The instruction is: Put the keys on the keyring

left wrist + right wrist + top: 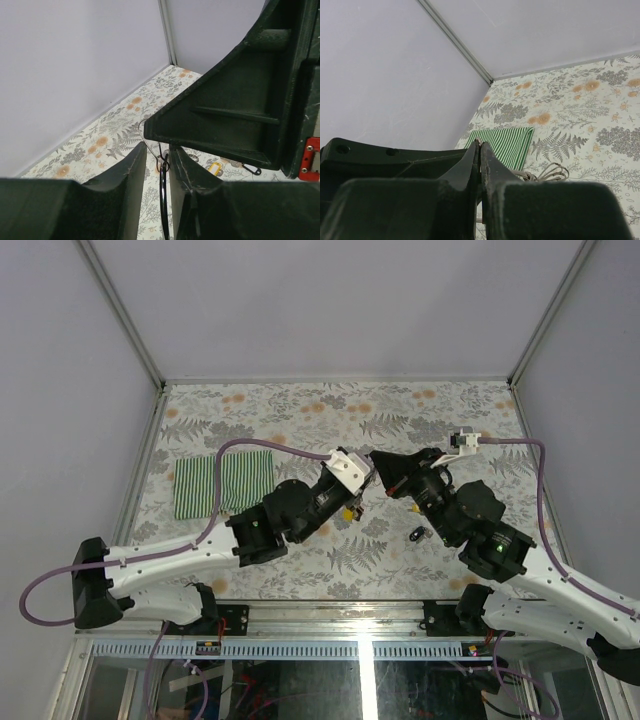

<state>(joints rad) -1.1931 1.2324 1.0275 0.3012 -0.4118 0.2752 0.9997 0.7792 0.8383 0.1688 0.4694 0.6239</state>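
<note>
Keyring (144,132) shows as a fine silver wire curling off the tip of the right gripper (383,468), up over the middle of the desk. Wrist view of that gripper: fingers (489,165) pressed flat together, no gap at all, though the wire's loops show just right of them, and I cannot swear to the pinch. Left gripper (366,484) sits nose to nose with it, jaws narrow, and a thin black loop (163,192) runs down the slot between its fingers (131,167). How hard they squeeze it is not clear.

Above the floral desk (300,420), a yellow-headed key (215,168) hangs just beneath the two tips. A small black piece (418,533) rests nearer the front edge, right of centre. Over by the left edge, a green striped cloth (222,483) lies flat.
</note>
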